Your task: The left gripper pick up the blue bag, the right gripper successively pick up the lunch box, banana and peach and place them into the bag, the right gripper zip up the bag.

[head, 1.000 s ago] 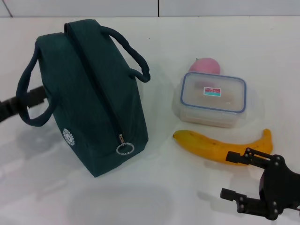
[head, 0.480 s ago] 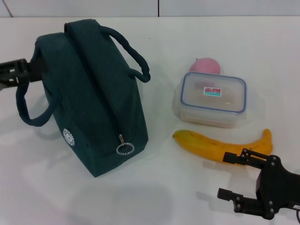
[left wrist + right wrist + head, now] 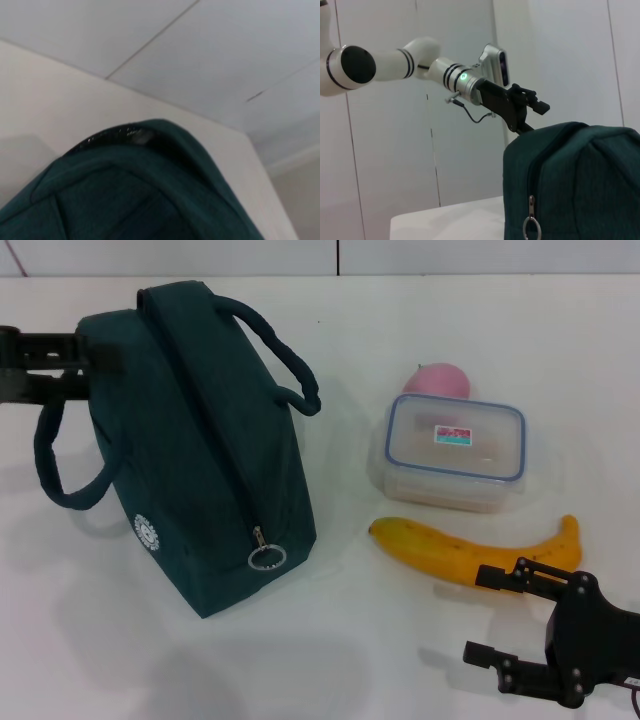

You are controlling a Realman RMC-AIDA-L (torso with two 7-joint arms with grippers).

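Since a moment earlier, the left gripper has moved to the blue bag's upper far corner; its grip cannot be told. A white table below pale wall panels carries the bag, zipper line running near-to-far. The right gripper is held spread beside the banana.

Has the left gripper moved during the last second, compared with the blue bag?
Yes. The left gripper has moved from beside the lower handle to the upper far-left corner of the blue bag, which stayed put.

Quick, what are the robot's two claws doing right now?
Left gripper: open, at the bag's upper corner, holding nothing.
Right gripper: open, empty, near the banana.
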